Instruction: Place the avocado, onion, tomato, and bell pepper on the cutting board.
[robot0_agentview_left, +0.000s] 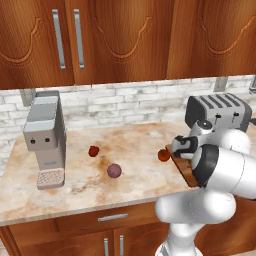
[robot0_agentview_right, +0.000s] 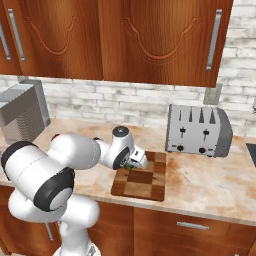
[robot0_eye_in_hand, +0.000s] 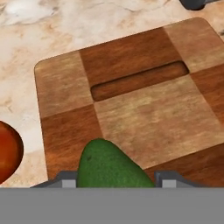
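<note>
Avocado over the cutting board
The gripper (robot0_eye_in_hand: 113, 183), pinching the avocado (robot0_eye_in_hand: 109, 168), should lower onto the cutting board (robot0_eye_in_hand: 144, 118) before releasing, leaving room for the tomato (robot0_agentview_left: 163, 155).

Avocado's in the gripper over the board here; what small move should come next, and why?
Probably lower a little and open. The gripper is shut on the avocado, which hangs over the cutting board, with bare wood beneath it.
</note>
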